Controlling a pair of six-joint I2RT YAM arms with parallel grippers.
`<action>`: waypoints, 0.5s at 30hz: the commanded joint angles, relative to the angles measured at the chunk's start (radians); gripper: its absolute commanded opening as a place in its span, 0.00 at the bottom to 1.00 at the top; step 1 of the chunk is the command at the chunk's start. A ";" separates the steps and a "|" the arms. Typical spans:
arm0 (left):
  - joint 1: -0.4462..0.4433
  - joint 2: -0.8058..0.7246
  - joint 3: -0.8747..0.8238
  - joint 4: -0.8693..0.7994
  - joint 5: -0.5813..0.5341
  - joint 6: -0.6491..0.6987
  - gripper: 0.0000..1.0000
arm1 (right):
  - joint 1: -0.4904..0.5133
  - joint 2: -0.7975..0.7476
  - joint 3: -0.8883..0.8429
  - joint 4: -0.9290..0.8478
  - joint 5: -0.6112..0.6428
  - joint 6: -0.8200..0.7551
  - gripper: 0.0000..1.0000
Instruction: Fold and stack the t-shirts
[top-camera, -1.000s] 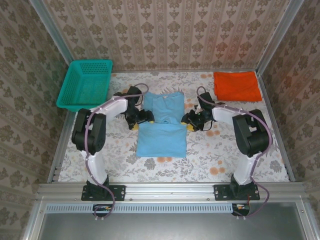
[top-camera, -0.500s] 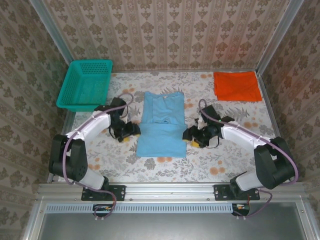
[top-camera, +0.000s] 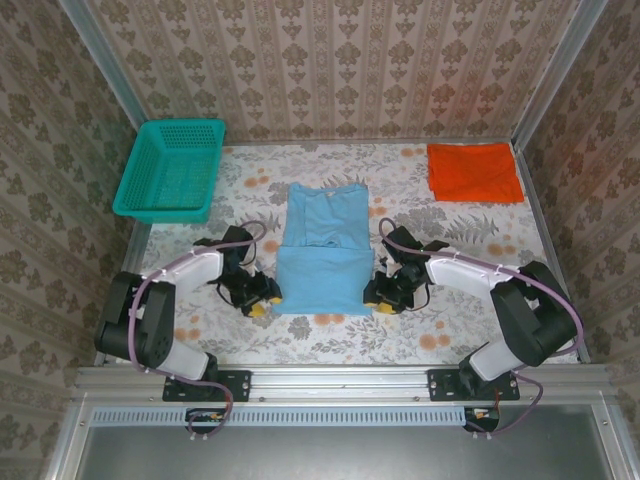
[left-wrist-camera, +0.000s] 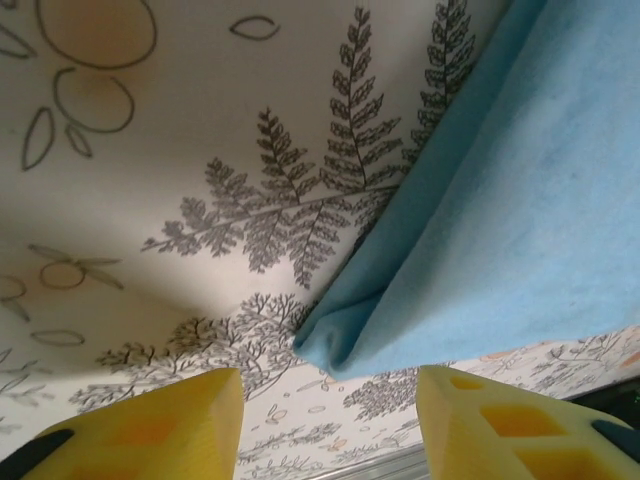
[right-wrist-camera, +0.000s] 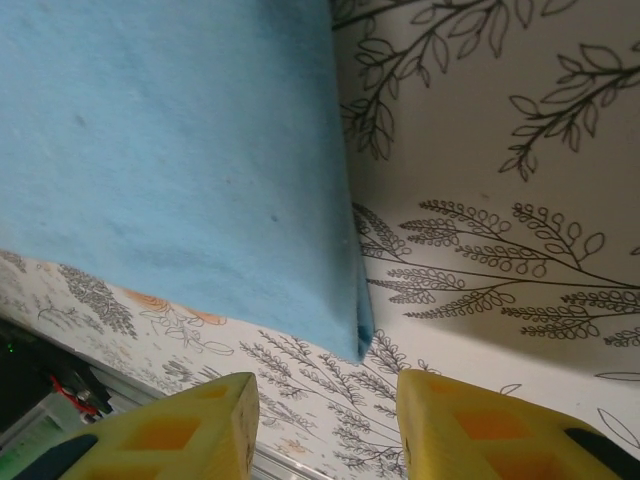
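Observation:
The light blue t-shirt (top-camera: 321, 252) lies partly folded in the middle of the table, its lower half doubled over. The orange-red t-shirt (top-camera: 474, 171) rests folded at the back right. My left gripper (top-camera: 262, 300) is open at the blue shirt's near left corner (left-wrist-camera: 335, 345), which lies just ahead of the yellow fingers (left-wrist-camera: 160, 430). My right gripper (top-camera: 377, 298) is open at the near right corner (right-wrist-camera: 355, 335), nothing between its fingertips (right-wrist-camera: 470, 430). The chest print is hidden.
A teal mesh basket (top-camera: 172, 168) stands at the back left. The floral tablecloth (top-camera: 440, 330) covers the table, with a metal rail along the near edge (top-camera: 340, 380) and patterned walls around.
Both grippers have slid toward me along the blue shirt's sides, from its middle to its near corners. The shirt's lower fold has not moved.

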 joint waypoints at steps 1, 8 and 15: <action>-0.002 0.016 -0.028 0.066 0.038 -0.058 0.45 | 0.007 0.017 -0.015 -0.043 0.023 -0.018 0.41; -0.003 0.052 -0.028 0.074 0.028 -0.063 0.39 | 0.022 0.056 0.001 -0.030 -0.001 -0.032 0.36; -0.007 0.084 -0.029 0.109 0.011 -0.088 0.30 | 0.028 0.098 0.023 -0.017 -0.005 -0.040 0.33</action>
